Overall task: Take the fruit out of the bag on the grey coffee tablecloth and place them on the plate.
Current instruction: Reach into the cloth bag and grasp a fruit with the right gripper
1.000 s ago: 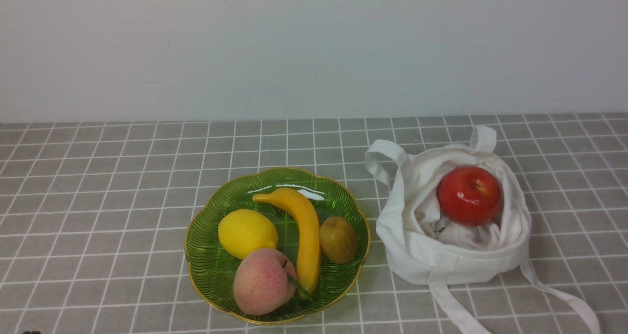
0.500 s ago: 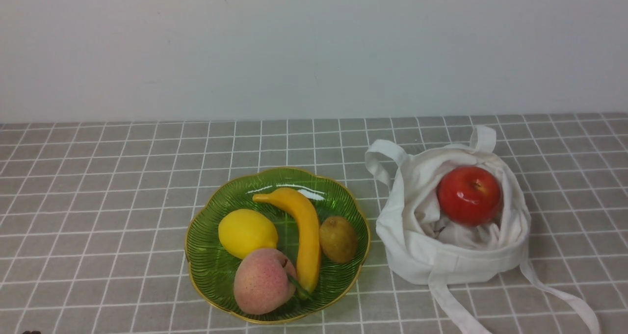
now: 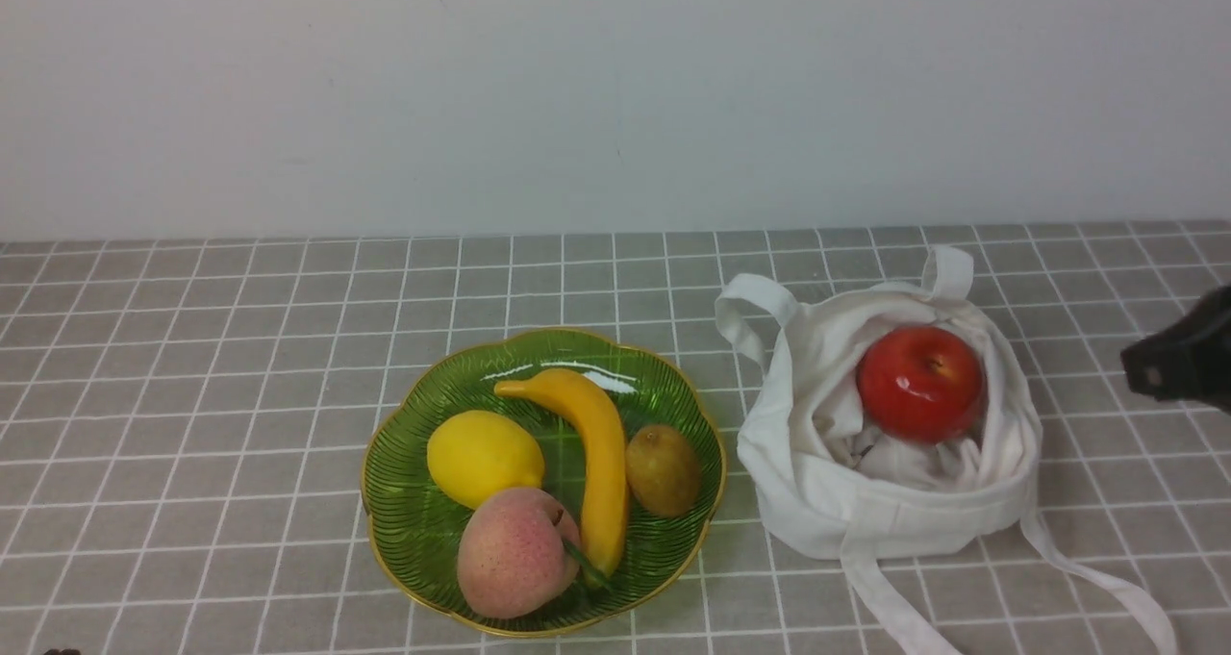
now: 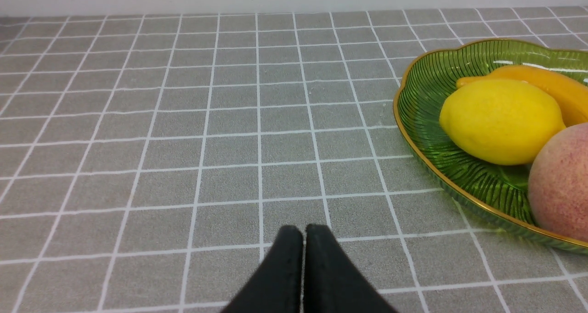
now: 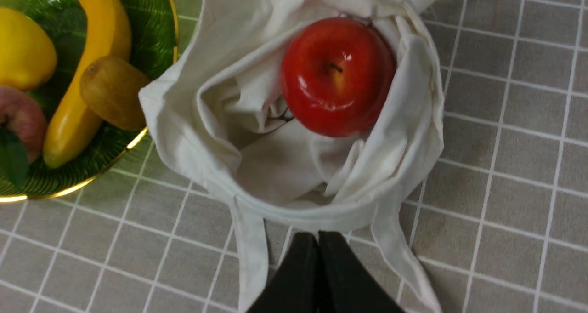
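Inside the bag [image 3: 866,520] sits the apple [image 3: 920,383]; on the plate [image 3: 414,530] lie lemon [image 3: 484,458], banana [image 3: 596,443], kiwi [image 3: 663,469], peach [image 3: 510,551]; left gripper [image 4: 303,232] and right gripper [image 5: 318,239] have fingers pressed together, empty.

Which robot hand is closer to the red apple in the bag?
The right. The right gripper hovers shut close by the bag rim, the apple just beyond. The left gripper, also shut, is over bare tablecloth on the plate side away from the bag.
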